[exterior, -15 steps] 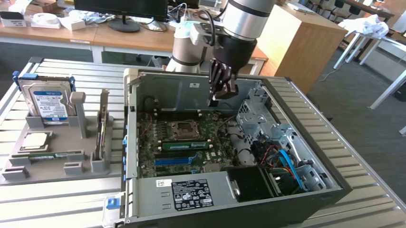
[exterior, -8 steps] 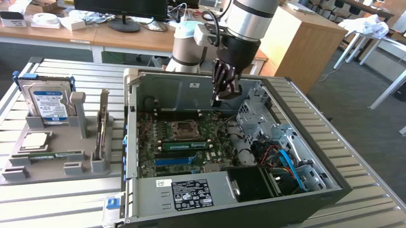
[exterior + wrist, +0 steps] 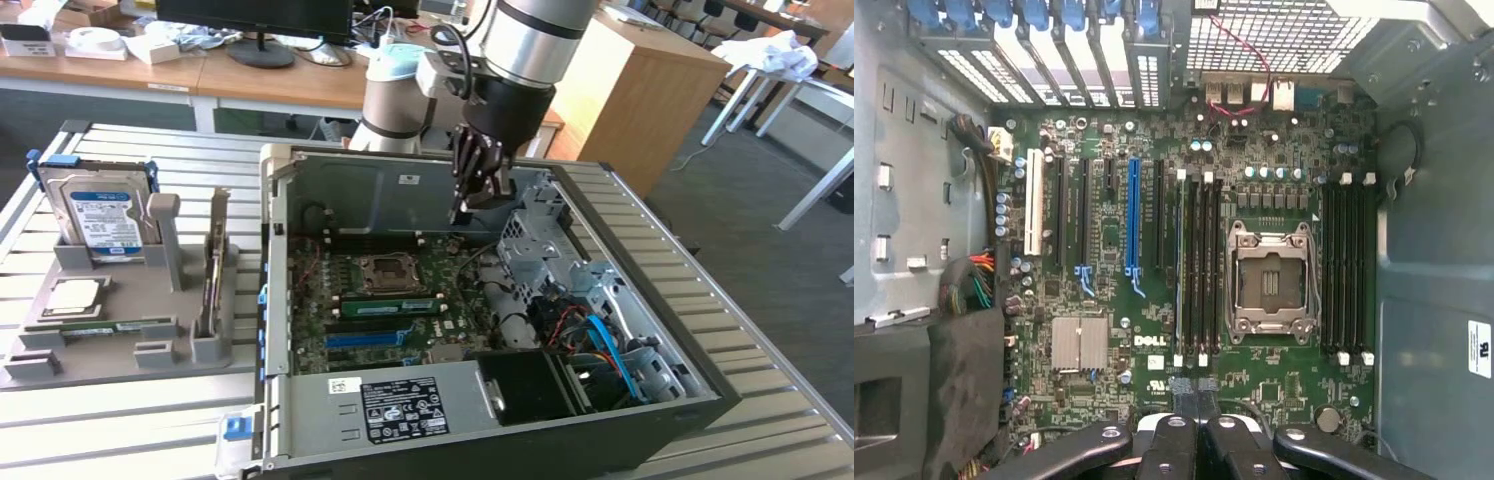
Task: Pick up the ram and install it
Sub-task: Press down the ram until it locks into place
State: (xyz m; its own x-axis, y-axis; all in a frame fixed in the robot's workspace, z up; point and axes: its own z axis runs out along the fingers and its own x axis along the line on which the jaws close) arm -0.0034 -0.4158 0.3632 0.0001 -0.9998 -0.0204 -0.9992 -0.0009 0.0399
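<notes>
Open PC case [image 3: 334, 190] on slatted table [image 3: 747, 330], grey tray [image 3: 127, 290] at the exterior view's left with a green stick [image 3: 100, 325] lying in it. Gripper [image 3: 481, 203] hangs over the motherboard [image 3: 441, 330], jaws fully closed, nothing seen between them. Green ram [image 3: 387, 305] sits in a slot just beside the CPU socket [image 3: 387, 268], apart from the gripper
</notes>
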